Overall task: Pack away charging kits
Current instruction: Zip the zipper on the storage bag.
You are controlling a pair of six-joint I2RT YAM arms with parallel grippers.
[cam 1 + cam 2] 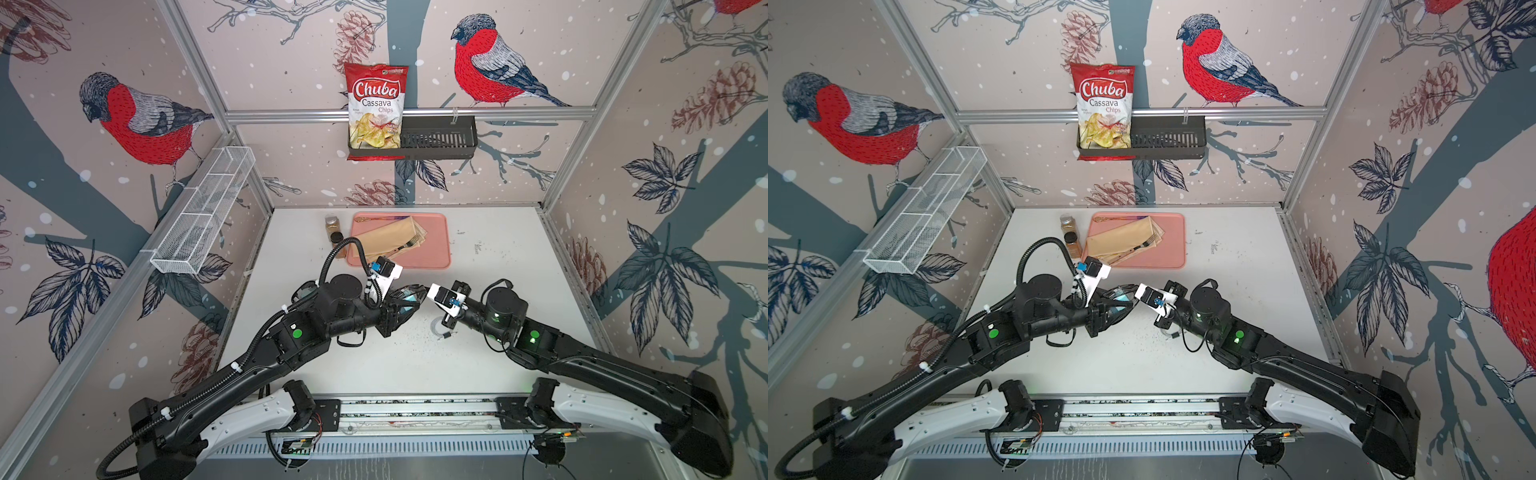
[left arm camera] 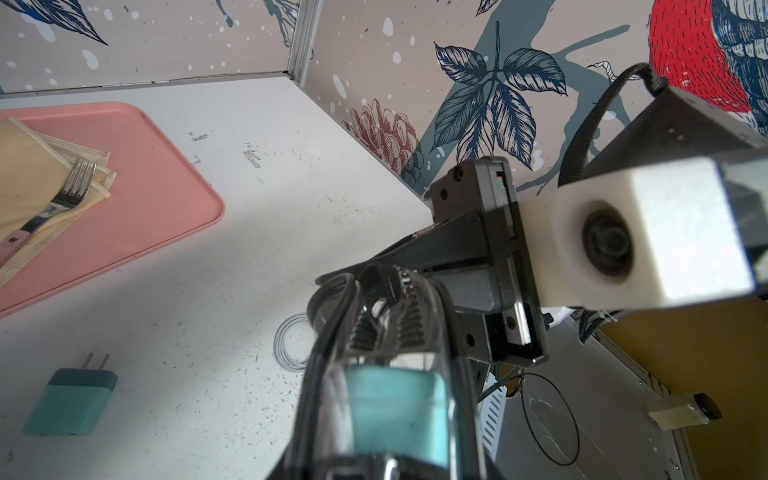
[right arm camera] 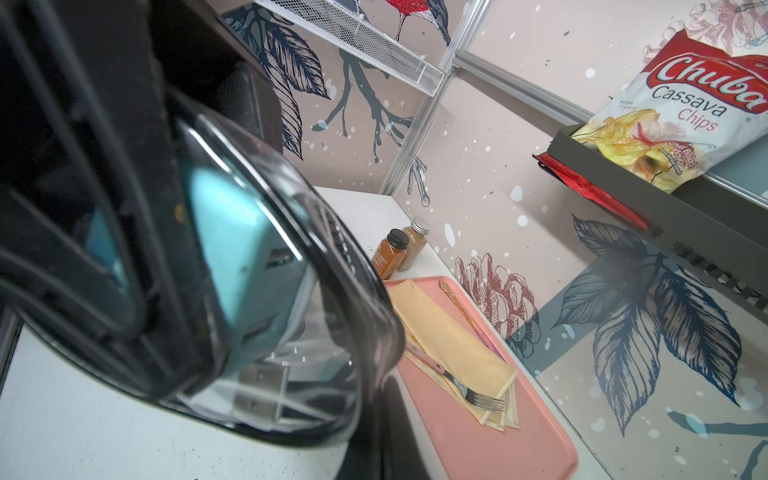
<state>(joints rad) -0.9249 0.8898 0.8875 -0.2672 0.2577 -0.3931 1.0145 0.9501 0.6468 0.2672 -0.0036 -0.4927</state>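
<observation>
The left arm is covering much of the middle of the table [image 1: 498, 257] in both top views, but the left gripper [image 1: 400, 311] is showing plainly there. It is clamping a black oval case [image 1: 409, 297] at a narrow setting and holding it clear of the tabletop, about midway between the back and front edges. A teal adapter [image 3: 241, 257] is sitting inside the case, blurred behind the clear lid [image 3: 291, 374].

The right gripper [image 1: 423, 289] is meeting the case's free end with its jaws fully closed. Its ribbed pads [image 2: 409, 324] are showing at the case's rim. Whether they are pinching a zipper pull or the rim itself is too smeared by the lid to tell.

A second teal adapter [image 2: 70, 399] is lying flat on the table with its prongs out, apart from both grippers; the arms are hiding it from above. A coiled white cable [image 1: 436, 327] is lying just beneath the right wrist, partly covered.
</observation>
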